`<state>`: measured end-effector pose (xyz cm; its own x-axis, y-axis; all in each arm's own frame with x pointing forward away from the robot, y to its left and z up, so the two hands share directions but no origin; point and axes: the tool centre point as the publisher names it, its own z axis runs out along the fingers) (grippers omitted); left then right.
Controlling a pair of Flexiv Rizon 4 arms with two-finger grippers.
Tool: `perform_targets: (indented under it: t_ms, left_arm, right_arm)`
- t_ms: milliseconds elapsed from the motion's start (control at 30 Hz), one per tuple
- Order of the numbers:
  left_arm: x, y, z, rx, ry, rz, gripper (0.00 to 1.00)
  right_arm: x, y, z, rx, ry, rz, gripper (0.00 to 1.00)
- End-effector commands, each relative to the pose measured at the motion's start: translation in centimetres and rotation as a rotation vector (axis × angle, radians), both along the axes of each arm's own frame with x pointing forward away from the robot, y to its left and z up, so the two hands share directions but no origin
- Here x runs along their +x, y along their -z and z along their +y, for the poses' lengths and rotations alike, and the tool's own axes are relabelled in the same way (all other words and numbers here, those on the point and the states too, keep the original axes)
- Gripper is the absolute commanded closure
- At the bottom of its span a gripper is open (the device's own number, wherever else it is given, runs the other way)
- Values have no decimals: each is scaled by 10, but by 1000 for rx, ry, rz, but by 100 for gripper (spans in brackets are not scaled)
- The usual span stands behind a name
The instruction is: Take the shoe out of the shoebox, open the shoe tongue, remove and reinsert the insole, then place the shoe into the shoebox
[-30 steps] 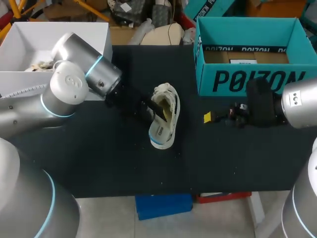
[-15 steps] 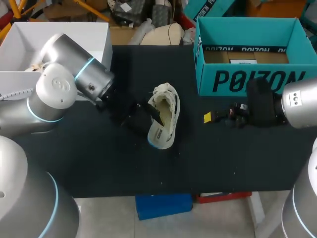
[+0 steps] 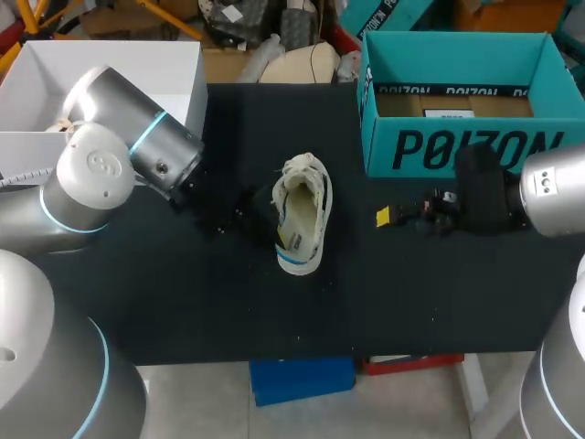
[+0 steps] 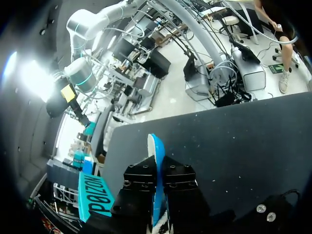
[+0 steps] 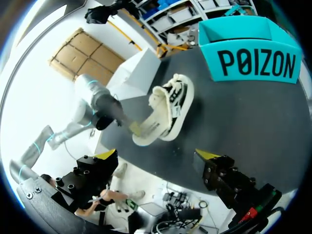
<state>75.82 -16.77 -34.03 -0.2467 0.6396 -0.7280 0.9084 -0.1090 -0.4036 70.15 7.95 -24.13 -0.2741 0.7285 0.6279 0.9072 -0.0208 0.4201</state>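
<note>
Black table (image 3: 183, 311), shoe (image 3: 302, 215) mid-table, shoebox (image 3: 466, 146) at far edge

Left arm (image 3: 119, 165) at nine o'clock: silver, rounded joints, pale blue rings at the seams. Right arm (image 3: 553, 187) at three o'clock: silver too, black wrist. Fingers (image 5: 92, 170) black, studded with screws, yellow-tipped.

left wrist: left gripper (image 4: 158, 168) yellow tips hidden, fingers (image 4: 141, 180) pressed on both sides of a thin blue-white strip, probably the insole (image 4: 156, 146), mostly covered | shoebox (image 4: 95, 202) cut off by the rim | head: left fingers lost against dark table (image 3: 183, 302); right gripper (image 3: 384, 219) second tip hidden; shoebox floor partly behind its front wall
</note>
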Motion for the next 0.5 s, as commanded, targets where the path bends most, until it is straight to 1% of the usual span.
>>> perform_targets:
  t_ms: [33, 167, 367, 500]
  left_arm:
    - [12, 7, -2, -7, 9, 3, 100]
    - [22, 12, -5, -14, 11, 7, 100]
    - [43, 20, -9, -17, 9, 9, 100]
    - [53, 26, -13, -6, -15, -16, 100]
  right_arm:
    - [0, -1, 0, -2, 0, 2, 0]
    - [0, -1, 0, -2, 0, 2, 0]
    - [0, -1, 0, -2, 0, 2, 0]
    - [0, -1, 0, -2, 0, 2, 0]
